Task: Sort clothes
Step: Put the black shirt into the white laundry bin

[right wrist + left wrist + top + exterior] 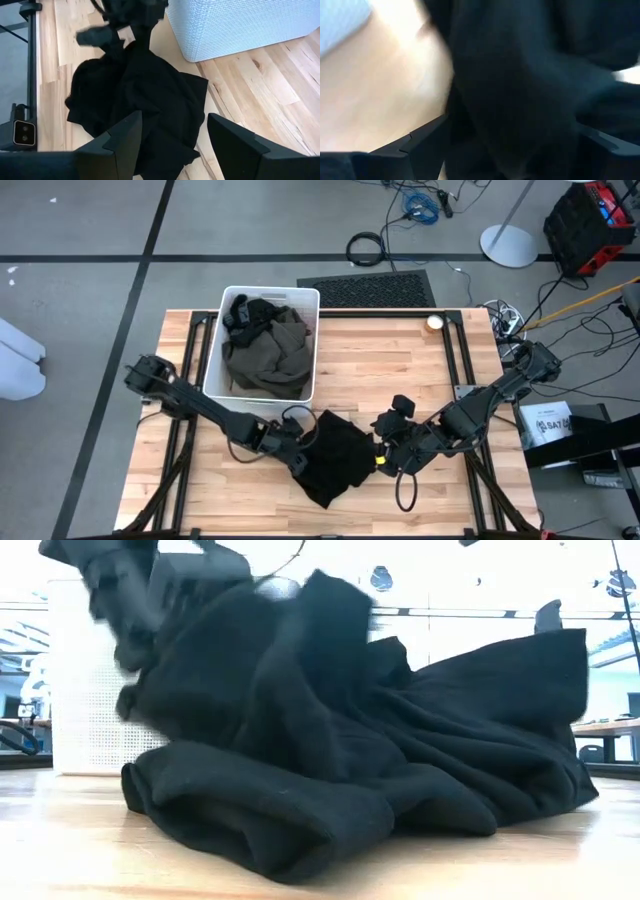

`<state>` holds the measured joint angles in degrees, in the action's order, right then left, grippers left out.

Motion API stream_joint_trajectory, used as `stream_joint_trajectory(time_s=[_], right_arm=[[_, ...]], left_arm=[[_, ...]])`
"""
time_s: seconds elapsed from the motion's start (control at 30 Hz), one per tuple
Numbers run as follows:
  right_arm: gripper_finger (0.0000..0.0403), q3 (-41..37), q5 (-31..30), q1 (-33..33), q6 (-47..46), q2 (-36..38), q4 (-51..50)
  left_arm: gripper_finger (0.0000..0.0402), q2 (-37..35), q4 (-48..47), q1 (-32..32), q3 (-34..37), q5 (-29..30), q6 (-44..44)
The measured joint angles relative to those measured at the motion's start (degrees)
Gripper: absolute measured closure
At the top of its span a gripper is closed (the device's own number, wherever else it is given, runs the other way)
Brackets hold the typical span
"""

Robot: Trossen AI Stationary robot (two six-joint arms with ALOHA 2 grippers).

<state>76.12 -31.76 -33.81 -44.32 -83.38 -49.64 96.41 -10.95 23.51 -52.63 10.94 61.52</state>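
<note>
Black cloth fills most of my left wrist view: the black garment (520,85) is bunched between the left gripper (510,150)'s two fingers, pressed right up to the lens, so I read that gripper as clenched on it. A broad patch of bare desk (385,100) shows beside the fabric there.

From the low view I get what the wrist camera cannot give me: the garment (350,760) sits in a heap on the desk (80,860), with its left part pulled up toward the dark arm at the upper left, and the white bin (90,710) stands behind it.

From the high view I see the whole layout. The garment (335,455) lies on the front middle of the desk (400,350), just in front of the bin (262,345). The left gripper (300,450) is at the garment's left edge, touching it. The right gripper (385,455) is just beside the garment's right edge. Inside the bin lies an olive garment (265,355) with another dark piece (250,312) on top at the far end.

On the right wrist view, the right gripper (175,137) is released, its fingers spread apart above the near edge of the black garment (145,105), holding nothing. The left arm's gripper (125,20) shows beyond, at the far side of the cloth beside the bin (240,25).
</note>
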Motion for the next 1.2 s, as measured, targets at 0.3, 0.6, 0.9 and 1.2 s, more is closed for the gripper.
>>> stream_joint_trajectory(time_s=[0.3, 0.6, 0.9, 1.2], right_arm=[[0.019, 0.0, 0.0, 0.4, 0.0, -0.2, 0.0], [0.019, 0.0, -0.2, 0.4, -0.5, -0.2, 0.1], [0.019, 0.0, -0.2, 0.4, -2.6, -0.2, 0.1], [0.019, 0.0, 0.0, -0.1, -8.1, -0.2, 0.1]], left_arm=[[0.008, 10.4, 6.0, 2.1, -0.8, -1.4, 0.8], [0.0134, 13.6, 2.6, 3.0, -3.6, -4.0, -2.5], [0.0365, 13.6, 1.0, 3.2, -4.7, -3.9, -8.1], [0.037, 10.3, 0.4, 3.7, -5.6, -2.4, -12.4]])
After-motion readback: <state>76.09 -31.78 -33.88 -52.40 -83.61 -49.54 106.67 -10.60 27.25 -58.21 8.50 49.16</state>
